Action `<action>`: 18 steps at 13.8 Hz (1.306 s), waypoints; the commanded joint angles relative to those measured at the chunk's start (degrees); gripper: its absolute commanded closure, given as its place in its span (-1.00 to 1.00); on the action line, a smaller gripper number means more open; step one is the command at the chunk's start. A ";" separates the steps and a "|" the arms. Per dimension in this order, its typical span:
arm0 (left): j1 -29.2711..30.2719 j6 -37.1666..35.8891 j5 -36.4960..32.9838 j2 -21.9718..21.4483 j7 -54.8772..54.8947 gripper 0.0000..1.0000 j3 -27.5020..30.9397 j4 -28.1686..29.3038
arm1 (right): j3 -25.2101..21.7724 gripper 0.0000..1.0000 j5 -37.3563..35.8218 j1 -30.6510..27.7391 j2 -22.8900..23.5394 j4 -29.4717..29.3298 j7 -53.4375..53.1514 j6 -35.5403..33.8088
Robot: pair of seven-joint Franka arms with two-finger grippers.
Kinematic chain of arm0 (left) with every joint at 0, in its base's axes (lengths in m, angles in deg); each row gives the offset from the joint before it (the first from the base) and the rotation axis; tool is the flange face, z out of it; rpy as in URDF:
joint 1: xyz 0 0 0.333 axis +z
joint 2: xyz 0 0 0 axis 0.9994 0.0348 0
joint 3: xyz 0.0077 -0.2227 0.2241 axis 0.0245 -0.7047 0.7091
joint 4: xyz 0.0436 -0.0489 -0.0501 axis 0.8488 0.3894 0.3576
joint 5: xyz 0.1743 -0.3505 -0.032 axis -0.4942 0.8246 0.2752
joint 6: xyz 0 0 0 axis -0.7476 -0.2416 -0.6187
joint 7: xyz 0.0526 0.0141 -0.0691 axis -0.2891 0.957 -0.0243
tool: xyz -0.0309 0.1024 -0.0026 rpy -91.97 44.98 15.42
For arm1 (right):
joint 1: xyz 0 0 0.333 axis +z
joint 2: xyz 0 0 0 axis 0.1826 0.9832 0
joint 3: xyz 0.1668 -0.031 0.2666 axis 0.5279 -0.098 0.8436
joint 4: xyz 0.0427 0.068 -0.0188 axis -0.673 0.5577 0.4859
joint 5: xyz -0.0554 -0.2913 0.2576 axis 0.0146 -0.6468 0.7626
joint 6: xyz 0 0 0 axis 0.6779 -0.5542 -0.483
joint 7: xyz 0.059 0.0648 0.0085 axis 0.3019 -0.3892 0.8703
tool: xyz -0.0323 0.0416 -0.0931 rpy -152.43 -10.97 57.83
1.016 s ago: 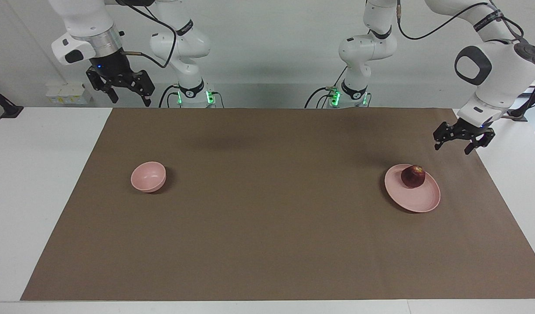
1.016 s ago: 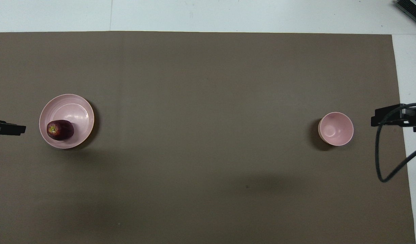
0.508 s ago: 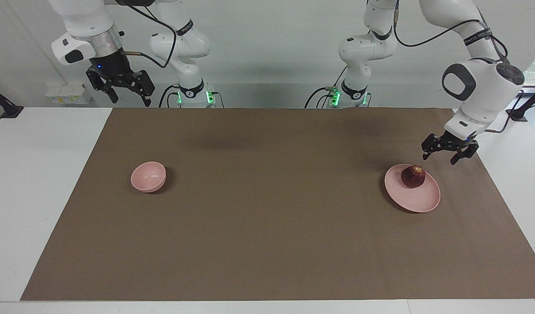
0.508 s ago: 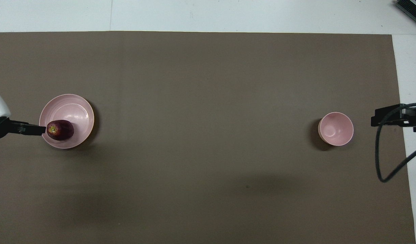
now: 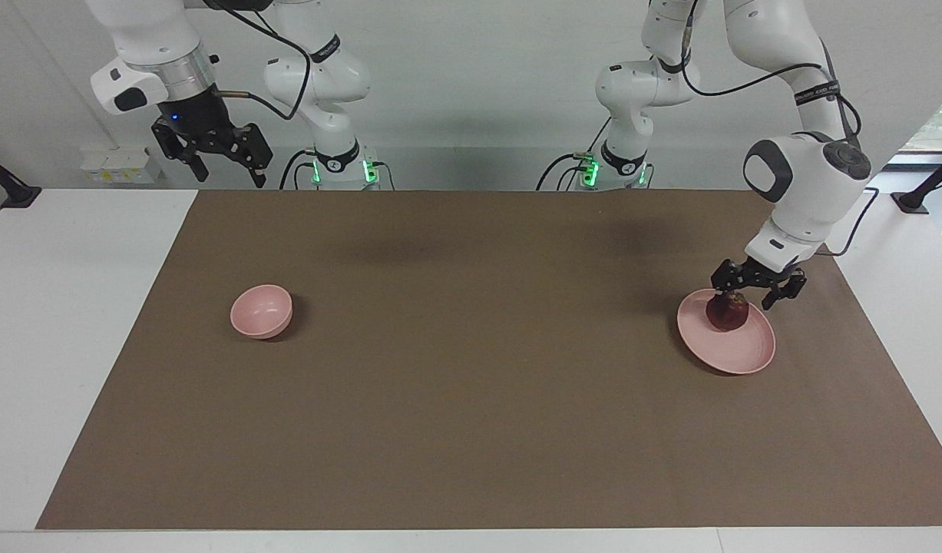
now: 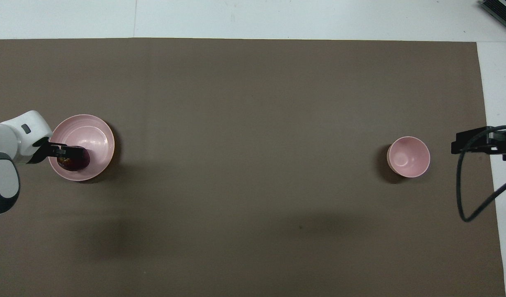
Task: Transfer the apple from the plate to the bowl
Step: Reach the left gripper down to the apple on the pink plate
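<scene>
Since a second ago the left gripper (image 5: 755,296) has swung in from the table edge at its own arm's end and dropped to the apple (image 5: 728,312), while nothing else has shifted. Seen from the facing camera, it hangs just over the top of the apple with its jaws spread wide, one finger to each side of the fruit's upper part and not closed on it. The apple sits on the plate (image 5: 735,349), on the part of it nearer to the robots. Taking the plate as the mark, the bowl (image 5: 261,311) stands well apart from it toward the right arm's end of the brown mat (image 5: 471,399), at about the same distance from the robots. The right gripper (image 5: 223,170) waits high near its base, jaws open and empty, over the table edge by the mat's short end. From overhead, the left gripper (image 6: 65,151) covers the top of the apple (image 6: 77,163), which lies on the plate (image 6: 94,136) toward the robots' edge of it. The bowl (image 6: 408,156) is empty, and the right gripper (image 6: 467,144) shows only at the frame's edge, beside the bowl and clear of it.
</scene>
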State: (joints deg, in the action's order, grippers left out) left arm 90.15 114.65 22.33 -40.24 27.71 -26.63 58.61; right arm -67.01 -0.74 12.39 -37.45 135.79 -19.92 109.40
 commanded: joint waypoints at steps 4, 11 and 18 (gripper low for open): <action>-0.56 5.28 0.73 0.14 -0.29 -1.00 0.54 3.52 | 0.26 -1.00 0.35 -0.72 -0.91 0.99 1.38 0.72; -0.39 1.94 0.64 0.14 1.29 0.60 0.63 2.56 | 0.26 -1.00 0.35 -0.81 -0.91 0.99 1.38 0.72; -0.56 -0.33 0.73 -2.22 0.51 1.00 -0.07 -1.74 | 0.52 -1.00 0.62 0.06 -1.35 0.99 1.73 0.37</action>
State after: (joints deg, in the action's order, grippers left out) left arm 90.02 117.31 22.33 -40.33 28.08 -26.65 57.98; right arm -66.90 -0.72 12.45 -37.50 135.77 -19.91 109.40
